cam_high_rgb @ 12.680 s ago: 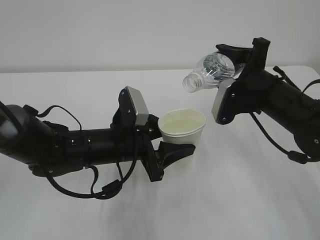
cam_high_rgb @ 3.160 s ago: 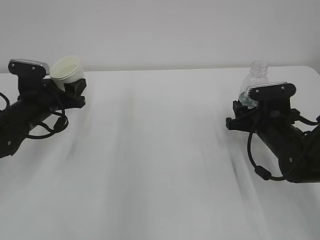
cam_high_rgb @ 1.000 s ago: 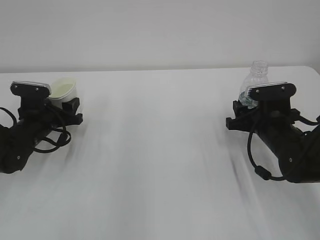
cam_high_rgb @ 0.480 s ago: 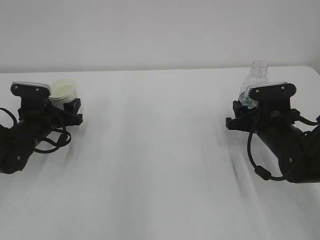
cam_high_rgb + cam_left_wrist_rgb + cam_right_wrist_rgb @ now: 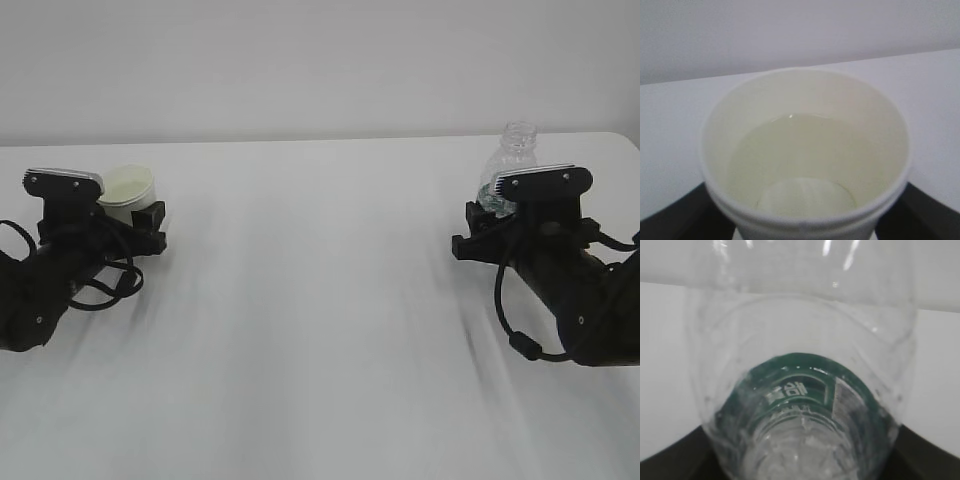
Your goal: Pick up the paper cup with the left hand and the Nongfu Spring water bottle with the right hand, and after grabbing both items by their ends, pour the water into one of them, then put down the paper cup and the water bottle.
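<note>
My left hand lies low on the white table, far over on the left side. The paper cup stands upright between its two fingers, right in front of my wrist. In my left wrist view the cup fills almost the whole picture, and the dark fingers peek out at the bottom corners on each side of it. I cannot tell if those fingers press on the cup or stand a little off it, because the cup hides where they meet it. Inside the cup there is water (it looks pale and a bit yellow against the creamy wall), and it fills the lower part.

The middle of the table lies between my two hands, and they are well apart.

My right hand rests on the right side of the table. The water bottle stands upright just past my wrist plate, with its open neck sticking up above the plate. In my right wrist view the bottle is very close, clear and ribbed, with its dark green label low down. My dark fingers sit on both sides of it, wide apart around its body. I cannot see if they squeeze it or only stand next to it.
</note>
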